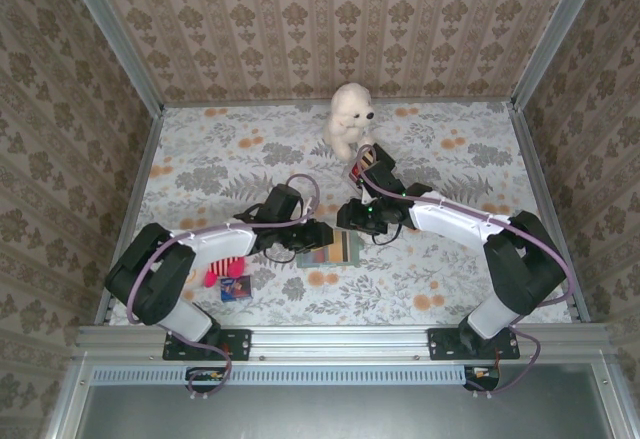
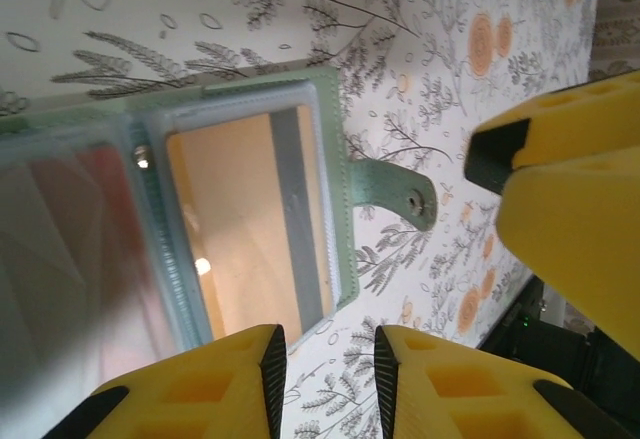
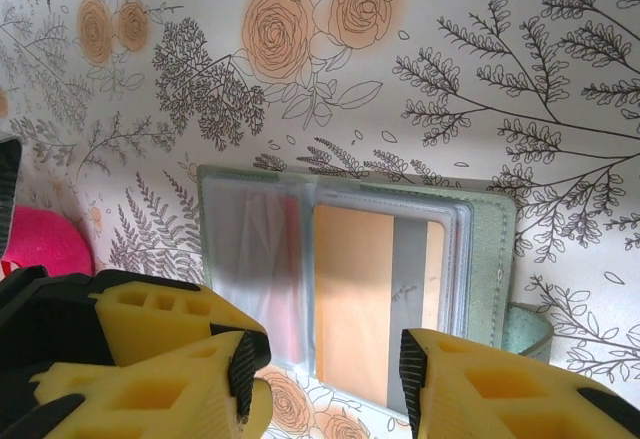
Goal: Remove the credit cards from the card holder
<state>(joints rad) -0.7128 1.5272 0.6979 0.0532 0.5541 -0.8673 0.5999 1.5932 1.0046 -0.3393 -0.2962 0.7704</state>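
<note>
**Slick, light cards in clear sleeves**

The card holder (image 3: 490,249) lies open and flat on the floral cloth (image 3: 450,79). It is soft sage-green leatherette with a snap tab (image 2: 405,194). Above it hover the right gripper (image 3: 325,369), partly open, and the left gripper (image 2: 330,359), narrowly parted, both empty. In its glossy pockets (image 3: 260,239) sit the credit cards (image 3: 350,289), which look thin, stiff and slippery. Pin the holder, then pinch a card's edge.

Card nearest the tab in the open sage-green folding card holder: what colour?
Orange plastic card with one grey stripe; right wrist view shows it best.
</note>
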